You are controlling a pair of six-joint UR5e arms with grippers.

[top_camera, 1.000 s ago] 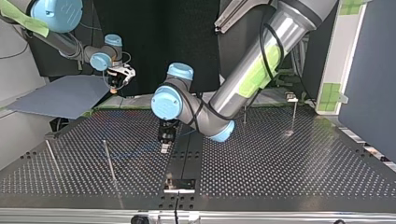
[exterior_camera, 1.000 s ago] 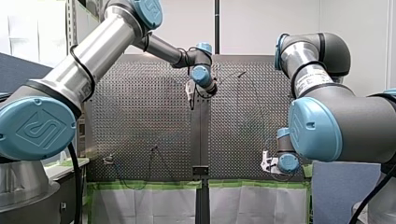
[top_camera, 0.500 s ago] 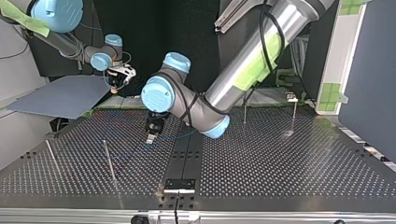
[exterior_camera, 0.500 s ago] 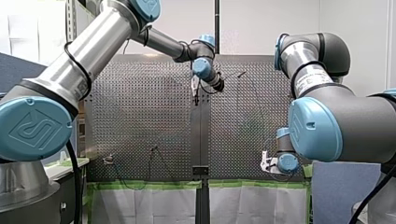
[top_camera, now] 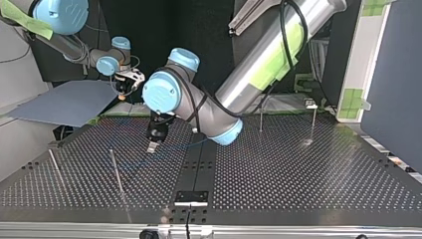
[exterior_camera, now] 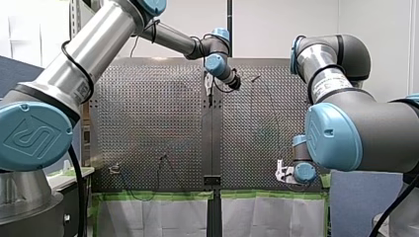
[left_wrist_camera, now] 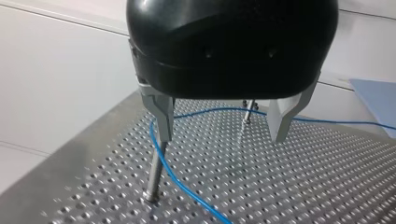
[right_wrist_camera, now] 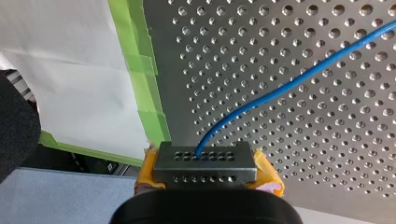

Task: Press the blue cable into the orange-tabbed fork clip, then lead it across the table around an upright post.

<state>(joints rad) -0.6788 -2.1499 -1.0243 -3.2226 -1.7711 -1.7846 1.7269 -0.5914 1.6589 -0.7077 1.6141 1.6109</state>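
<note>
The blue cable [right_wrist_camera: 280, 88] comes out of a grey holed block [right_wrist_camera: 205, 163], and my right gripper [right_wrist_camera: 208, 179] is shut on that block with its yellow pads [right_wrist_camera: 266, 175], at the table's edge. My left gripper [left_wrist_camera: 222, 128] is open over the perforated plate. The cable [left_wrist_camera: 187, 186] runs across behind its metal fingers [left_wrist_camera: 161, 116] and curves down past an upright post [left_wrist_camera: 153, 175] that stands right under one finger. In the top view my left gripper [top_camera: 152, 146] hangs left of the middle strip and my right gripper [top_camera: 127, 82] is at the back left. I cannot make out an orange-tabbed clip.
More upright posts stand on the plate [top_camera: 115, 169] [top_camera: 53, 167] [top_camera: 261, 119] [top_camera: 313, 122]. A black strip [top_camera: 199, 164] runs down the table's middle to a small bracket [top_camera: 190, 197]. Green tape [right_wrist_camera: 147, 88] lines the table's edge. A grey-blue sheet [top_camera: 64, 104] lies beside the table.
My left gripper has moved from over the middle strip towards the top view's left and a little farther back, still open. My right arm has not moved.
</note>
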